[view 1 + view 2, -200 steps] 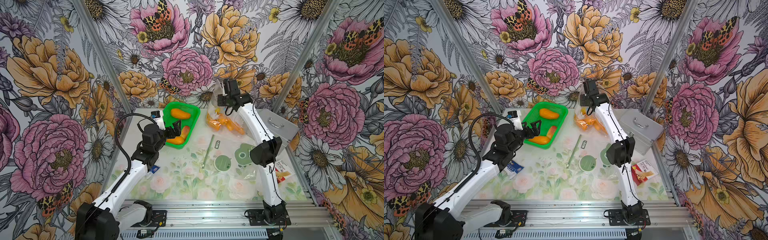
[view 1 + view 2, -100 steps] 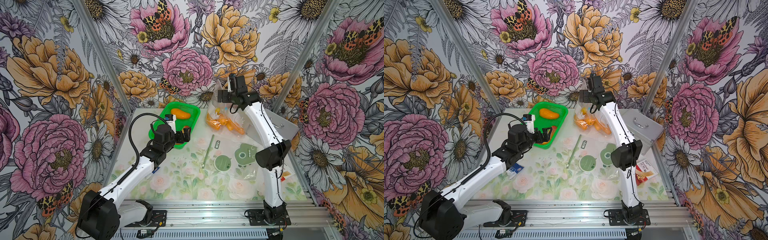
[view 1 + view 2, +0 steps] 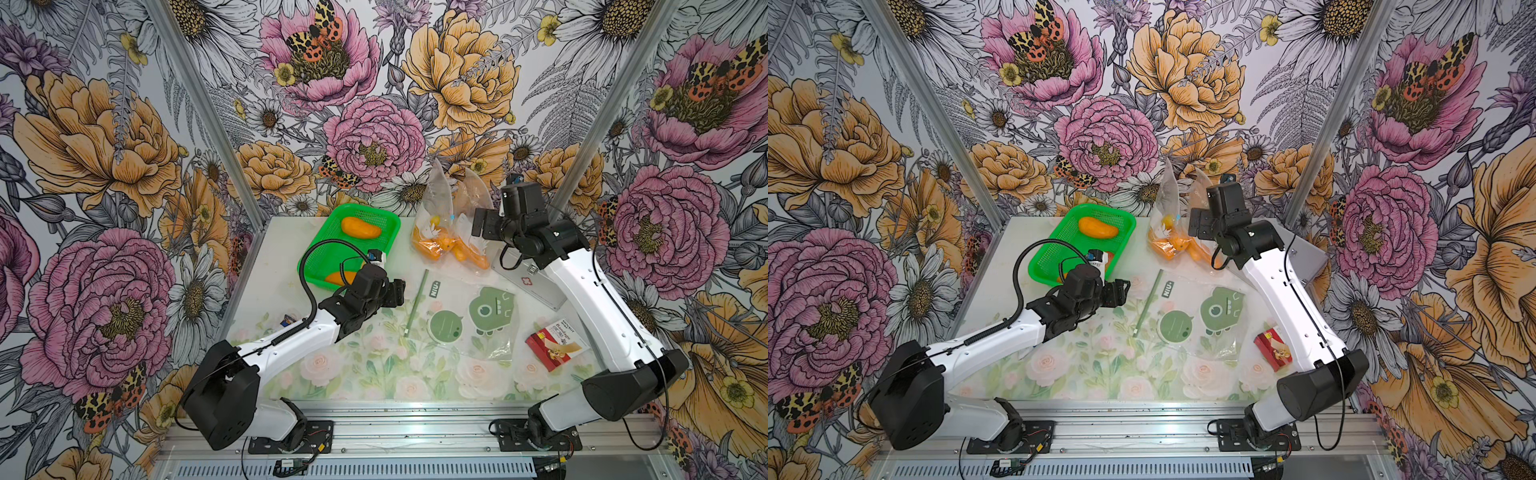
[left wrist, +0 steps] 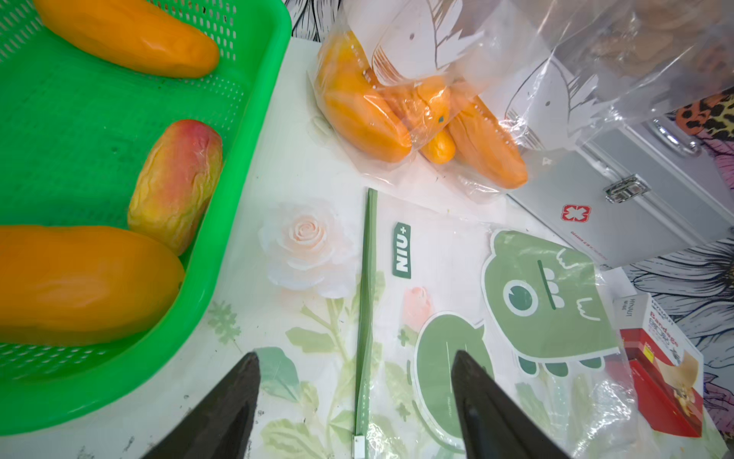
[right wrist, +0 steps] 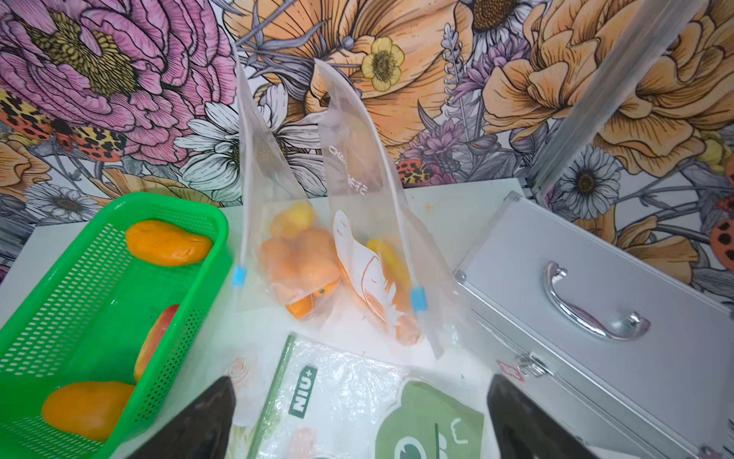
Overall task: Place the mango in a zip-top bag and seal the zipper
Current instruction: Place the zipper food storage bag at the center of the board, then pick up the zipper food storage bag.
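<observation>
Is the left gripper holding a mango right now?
No, the left gripper is open and empty, and three mangoes lie in the green basket.

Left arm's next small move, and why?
Probably lower the left claw onto the green zipper strip and pinch it: the claw hangs open with the strip between its jaws, and that flat bag looks empty while mangoes wait in the basket.

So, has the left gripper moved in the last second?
Yes. The left gripper was over the near end of the green basket; it has come off the basket toward the green zipper strip of the flat bag, jaws open and empty.
</observation>
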{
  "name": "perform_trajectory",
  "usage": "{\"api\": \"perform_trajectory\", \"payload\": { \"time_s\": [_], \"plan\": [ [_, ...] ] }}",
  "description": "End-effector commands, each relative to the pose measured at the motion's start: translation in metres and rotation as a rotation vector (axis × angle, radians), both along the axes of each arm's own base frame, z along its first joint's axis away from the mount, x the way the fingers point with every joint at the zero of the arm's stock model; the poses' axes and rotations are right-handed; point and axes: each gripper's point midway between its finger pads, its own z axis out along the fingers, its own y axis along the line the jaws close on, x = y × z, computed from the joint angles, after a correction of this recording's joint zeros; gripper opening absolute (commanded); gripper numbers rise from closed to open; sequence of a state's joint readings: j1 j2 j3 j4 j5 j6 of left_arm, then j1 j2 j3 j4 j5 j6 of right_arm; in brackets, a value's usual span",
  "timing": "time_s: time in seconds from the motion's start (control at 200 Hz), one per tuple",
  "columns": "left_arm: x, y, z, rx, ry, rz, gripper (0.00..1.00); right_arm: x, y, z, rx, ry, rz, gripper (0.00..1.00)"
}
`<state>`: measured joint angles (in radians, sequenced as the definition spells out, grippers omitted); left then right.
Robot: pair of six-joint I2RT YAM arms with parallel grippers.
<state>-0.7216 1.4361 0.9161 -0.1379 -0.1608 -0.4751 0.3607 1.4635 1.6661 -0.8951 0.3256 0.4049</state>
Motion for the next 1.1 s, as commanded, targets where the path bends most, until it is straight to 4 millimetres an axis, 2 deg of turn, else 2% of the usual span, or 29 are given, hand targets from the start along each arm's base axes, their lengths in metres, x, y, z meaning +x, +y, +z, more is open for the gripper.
{"api": "perform_trajectory", "payload": {
  "time_s": [0.0, 0.18, 0.28, 0.37, 0.385, 0.44, 0.54, 0.721, 0.841, 0.976, 1.091],
  "plan": [
    [0.004, -0.020, -0.010, -0.011, 0.042, -0.011, 0.74, -0.025, -0.024, -0.019, -0.024, 0.017, -0.115, 0.99],
    [0.009, -0.054, -0.044, -0.032, 0.132, -0.100, 0.71, -0.051, -0.043, -0.051, -0.064, 0.040, -0.162, 0.99],
    [0.014, -0.068, -0.059, -0.033, 0.153, -0.128, 0.70, -0.059, -0.048, -0.057, -0.075, 0.040, -0.169, 0.99],
    [0.021, -0.074, -0.070, -0.022, 0.169, -0.134, 0.68, -0.063, -0.052, -0.061, -0.079, 0.039, -0.180, 0.99],
    [0.021, -0.075, -0.085, -0.006, 0.196, -0.136, 0.68, -0.063, -0.052, -0.061, -0.078, 0.038, -0.182, 0.99],
    [0.023, -0.080, -0.097, -0.003, 0.222, -0.148, 0.68, -0.064, -0.053, -0.062, -0.076, 0.036, -0.187, 0.99],
    [0.026, -0.086, -0.112, 0.013, 0.246, -0.165, 0.64, -0.064, -0.053, -0.064, -0.071, 0.038, -0.192, 0.99],
    [0.029, -0.080, -0.130, 0.108, 0.262, -0.143, 0.59, -0.062, -0.051, -0.064, -0.069, 0.035, -0.187, 0.99],
    [0.027, -0.079, -0.138, 0.194, 0.257, -0.149, 0.46, -0.061, -0.051, -0.063, -0.068, 0.029, -0.189, 0.99],
    [0.025, -0.076, -0.145, 0.232, 0.261, -0.131, 0.39, -0.060, -0.050, -0.062, -0.064, 0.025, -0.186, 0.99],
    [0.025, -0.074, -0.147, 0.248, 0.256, -0.123, 0.17, -0.060, -0.049, -0.064, -0.061, 0.027, -0.182, 0.99]
  ]
}}
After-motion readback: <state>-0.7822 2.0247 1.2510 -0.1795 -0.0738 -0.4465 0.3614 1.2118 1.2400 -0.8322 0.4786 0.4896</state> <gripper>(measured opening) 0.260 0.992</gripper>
